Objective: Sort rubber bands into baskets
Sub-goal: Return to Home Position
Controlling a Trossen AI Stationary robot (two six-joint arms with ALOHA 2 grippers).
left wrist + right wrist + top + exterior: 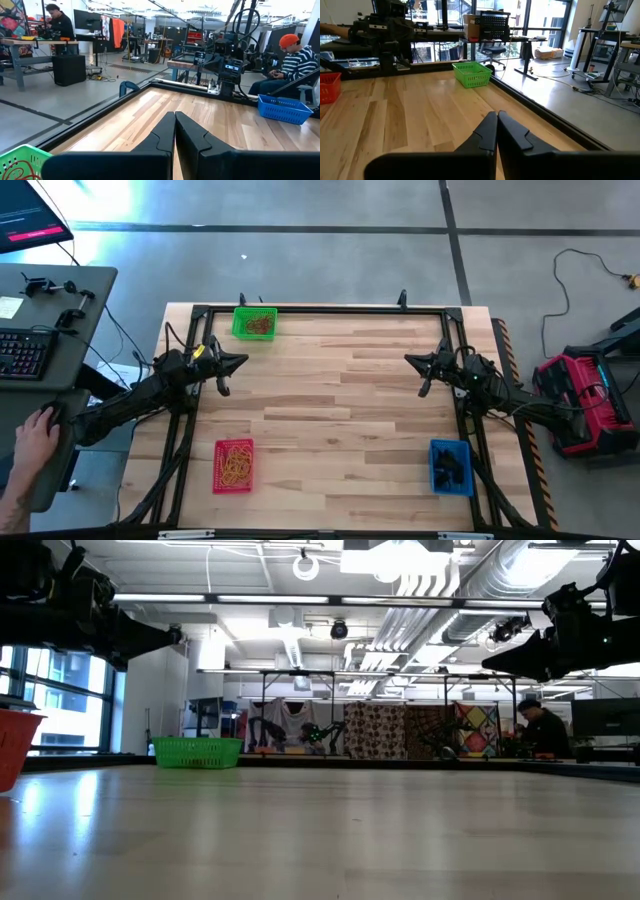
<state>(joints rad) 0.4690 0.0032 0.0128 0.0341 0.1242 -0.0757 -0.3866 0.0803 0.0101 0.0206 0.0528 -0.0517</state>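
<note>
Showing the closing step of a sorting job, as judged from the layout: the rubber bands (261, 326) lie inside the three baskets, and the high view shows no loose band on the bare boards of the table (340, 420). The green basket (236, 323) stands at the far edge on the left arm's side and holds a reddish-orange tangle. The red basket (217, 450) stands at the near edge on the same side and holds yellowish loops. The blue basket (434, 480) stands at the near edge on the right arm's side and holds dark ones. The left gripper (238, 362) hangs above the table's left margin, near the green basket but apart from it. The right gripper (412, 361) faces it from the right margin, well apart from the blue basket. Each wrist view shows its own pair of dark fingers pressed together along their length, with nothing caught between them, so both jaws are closed and empty. The low view shows both arms held high off the boards. The step in hand is therefore taken to be the retreat of both arms to their rest pose, not another pick. The next move would call for no grasp, only a drawing back of each arm to its own side with jaws kept closed. It would need clearance from the black frame (320, 309) around the table and from the basket rims. A person's hand (35, 435) rests at the desk beside the left arm.
</note>
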